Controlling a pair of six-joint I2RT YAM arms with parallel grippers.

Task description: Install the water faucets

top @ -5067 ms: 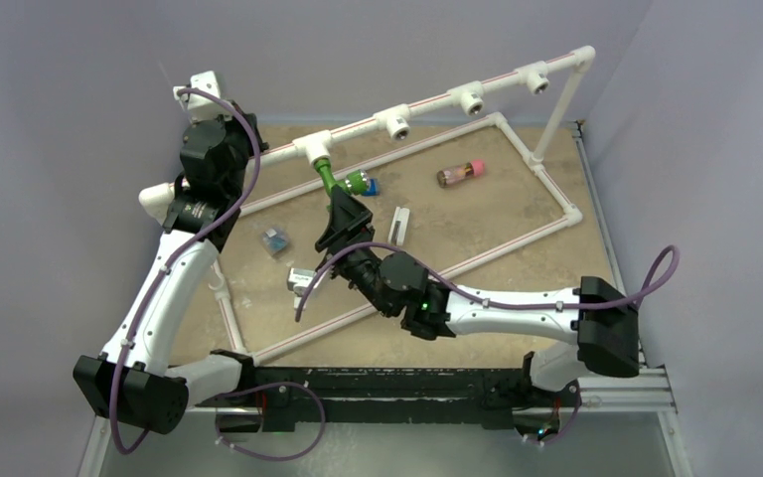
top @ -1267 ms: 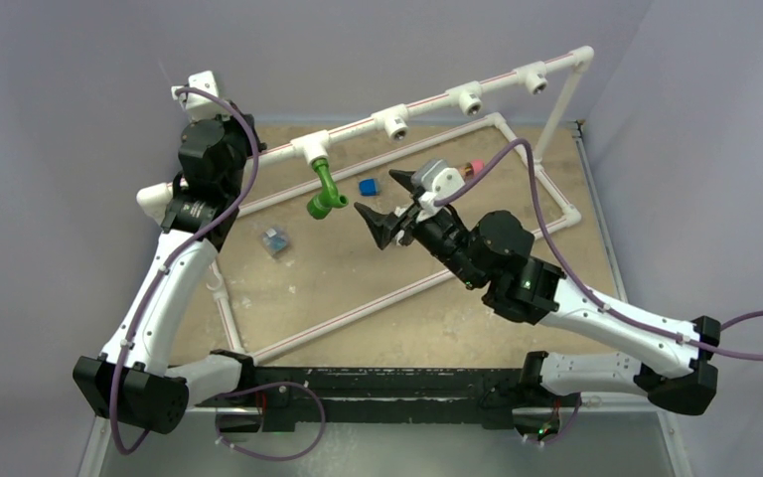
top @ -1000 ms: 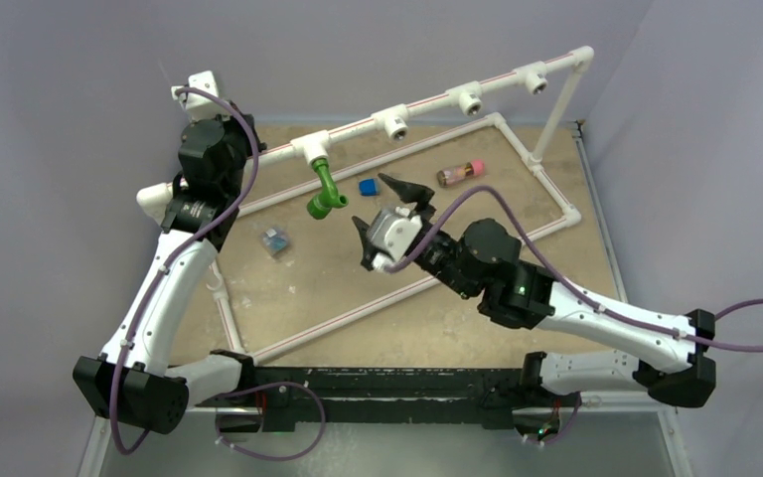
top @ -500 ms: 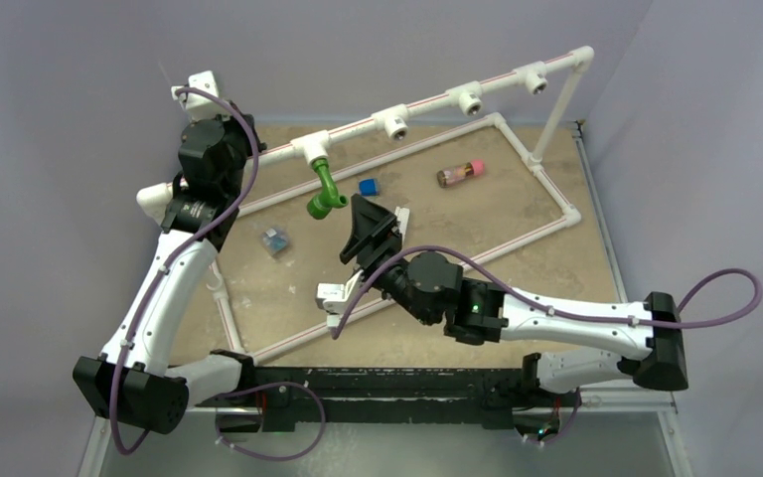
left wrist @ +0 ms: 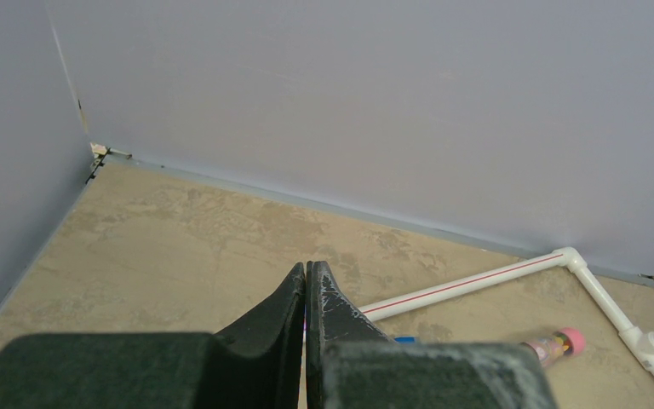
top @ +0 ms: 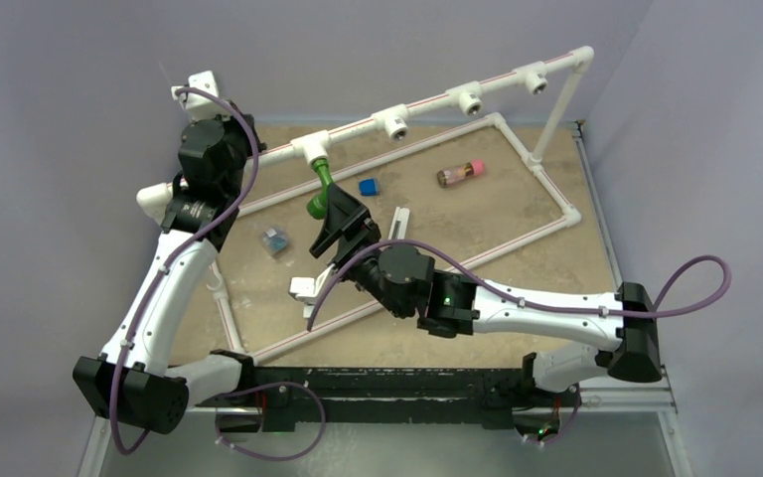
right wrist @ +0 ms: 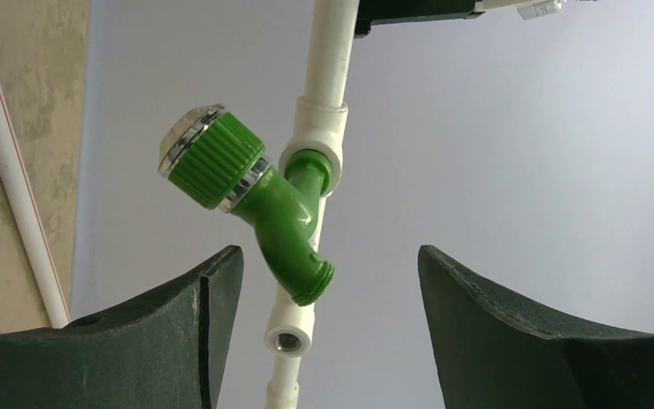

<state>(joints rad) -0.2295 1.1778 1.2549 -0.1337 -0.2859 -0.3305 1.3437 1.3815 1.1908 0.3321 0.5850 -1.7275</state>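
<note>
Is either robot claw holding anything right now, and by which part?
Nothing is held. The right gripper stands open in front of the green faucet, not touching it; the left gripper is shut on nothing.

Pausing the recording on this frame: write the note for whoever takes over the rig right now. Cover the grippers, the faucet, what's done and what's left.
Left gripper: shut, empty, up by the left end of the pipe.
Right gripper: open, jaws either side of the green faucet, not touching it.
Faucet: stem sits in the leftmost fitting of the pipe and hangs there unsupported.
Done: one faucet is in place. How tight it is cannot be judged.
Left: three other fittings along the pipe are empty. Probably check this faucet first, then fill those.
</note>
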